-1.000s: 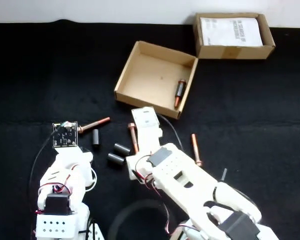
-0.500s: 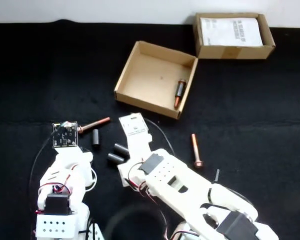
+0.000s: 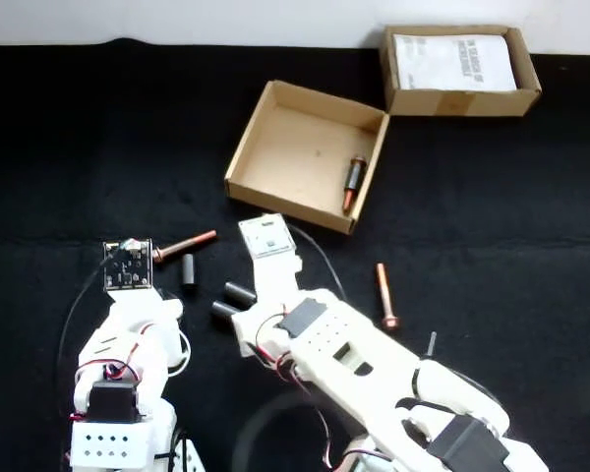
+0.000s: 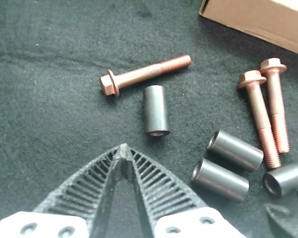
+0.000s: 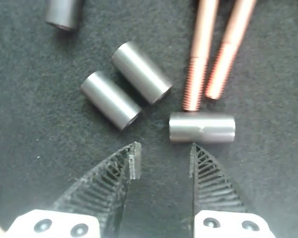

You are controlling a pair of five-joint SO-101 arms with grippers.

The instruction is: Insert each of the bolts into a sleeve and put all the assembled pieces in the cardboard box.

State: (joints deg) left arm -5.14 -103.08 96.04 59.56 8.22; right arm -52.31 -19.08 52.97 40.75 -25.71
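Observation:
My left gripper (image 4: 123,150) is shut and empty, hovering just short of a dark sleeve (image 4: 156,110) and a copper bolt (image 4: 144,74). The right gripper (image 5: 164,159) is open, low over the mat, with one grey sleeve (image 5: 202,127) lying crosswise just beyond its fingertips. Two more sleeves (image 5: 141,73) (image 5: 111,99) lie side by side past that, beside two bolts (image 5: 201,54). From above, the right arm's wrist (image 3: 270,241) covers those bolts. A lone bolt (image 3: 384,295) lies to its right. The open cardboard box (image 3: 275,147) holds one assembled piece (image 3: 354,182).
A second cardboard box (image 3: 459,98) with a white paper inside stands at the back right. The black mat runs to a white wall at the back. The right arm's body (image 3: 374,374) stretches across the front middle; the left arm (image 3: 123,344) stands front left.
The right arm has swung left and pulled back a little, so its wrist now covers the bolt beside the two sleeves. The left arm has not moved.

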